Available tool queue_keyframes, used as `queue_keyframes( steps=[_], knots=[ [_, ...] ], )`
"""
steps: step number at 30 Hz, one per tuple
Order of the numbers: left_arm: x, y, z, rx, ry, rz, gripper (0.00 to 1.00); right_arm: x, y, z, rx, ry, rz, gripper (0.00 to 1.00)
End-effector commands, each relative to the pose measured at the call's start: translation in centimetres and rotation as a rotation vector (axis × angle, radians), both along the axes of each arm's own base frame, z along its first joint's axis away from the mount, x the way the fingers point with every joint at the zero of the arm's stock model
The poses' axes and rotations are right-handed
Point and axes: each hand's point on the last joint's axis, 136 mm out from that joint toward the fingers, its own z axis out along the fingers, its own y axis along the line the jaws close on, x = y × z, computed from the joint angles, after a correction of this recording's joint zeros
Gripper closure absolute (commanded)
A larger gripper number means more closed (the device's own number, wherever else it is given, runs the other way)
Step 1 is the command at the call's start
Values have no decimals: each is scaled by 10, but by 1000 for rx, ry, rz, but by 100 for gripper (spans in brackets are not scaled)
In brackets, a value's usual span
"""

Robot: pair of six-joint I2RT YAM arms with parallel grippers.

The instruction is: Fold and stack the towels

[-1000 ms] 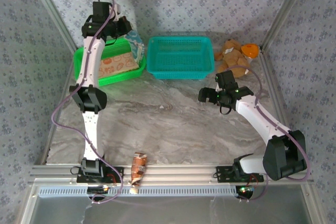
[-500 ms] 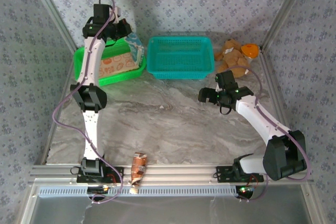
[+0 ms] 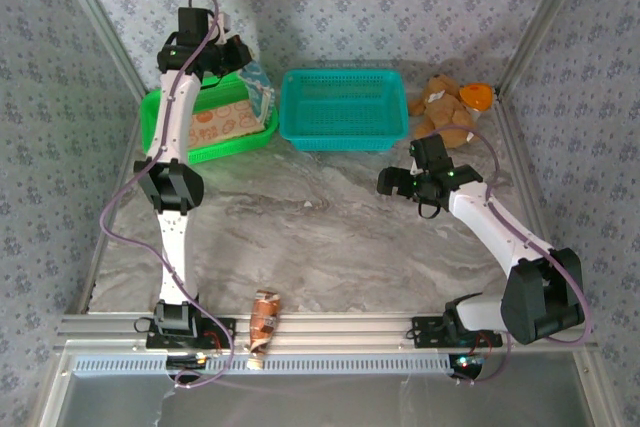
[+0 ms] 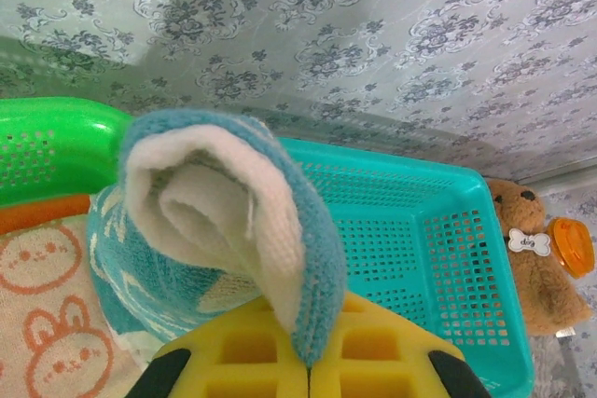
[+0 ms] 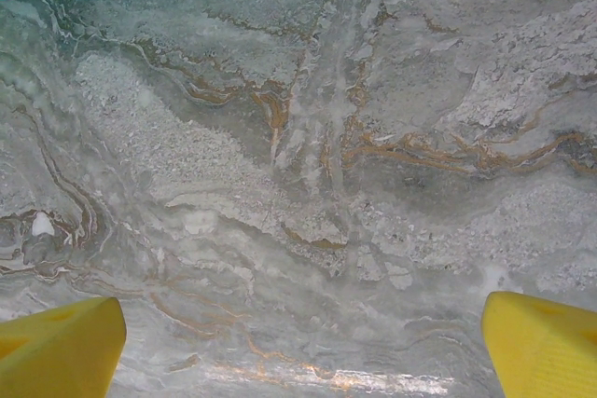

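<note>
1. Nearest you, the right gripper (image 5: 298, 342) hangs over bare table (image 5: 308, 156). Its fingers are spread wide and hold nothing.
2. Further back on the left, your left gripper (image 4: 308, 381) is closed tight on the teal towel (image 4: 224, 221). The cloth is pinched between the yellow fingers (image 4: 382, 351) and bunches up in a loose roll, white side inward. From above, the towel hangs at the right end of the green basket (image 3: 160, 112).
3. The peach towel (image 3: 222, 125) lies flat in that basket, below the lifted one. In the left wrist view an orange strip (image 4: 37, 213) shows under the green rim. It is probably the third towel, but you cannot tell for sure.
4. Just right of the green basket stands the teal basket (image 3: 345, 107), and beyond its right end sits the bear (image 3: 445, 107).
5. You are at a late step: the peach towel lies folded in the green basket, and the folded teal one is being stacked on it.
6. Next, lay the towel down in the green basket on the peach one and open the left gripper. Bunched as it looks, it is already folded.
7. Against a second ago, the left wrist has shifted only a touch. The towel hangs where it did, and the right arm has stayed put.
</note>
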Motion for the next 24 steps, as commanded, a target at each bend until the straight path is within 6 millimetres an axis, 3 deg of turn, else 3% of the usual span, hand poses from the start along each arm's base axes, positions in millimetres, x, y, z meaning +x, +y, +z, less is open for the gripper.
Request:
queue_keyframes(
  steps=[1, 7, 24],
  knots=[
    [1, 7, -3, -3, 4, -8, 100, -3, 0, 2, 2, -1, -4, 0],
    [-4, 30, -14, 40, 39, 13, 100, -2, 3, 3, 6, -5, 0, 0],
    [-40, 122, -47, 198, 185, 127, 100, 2, 16, -3, 13, 4, 21, 0]
  ],
)
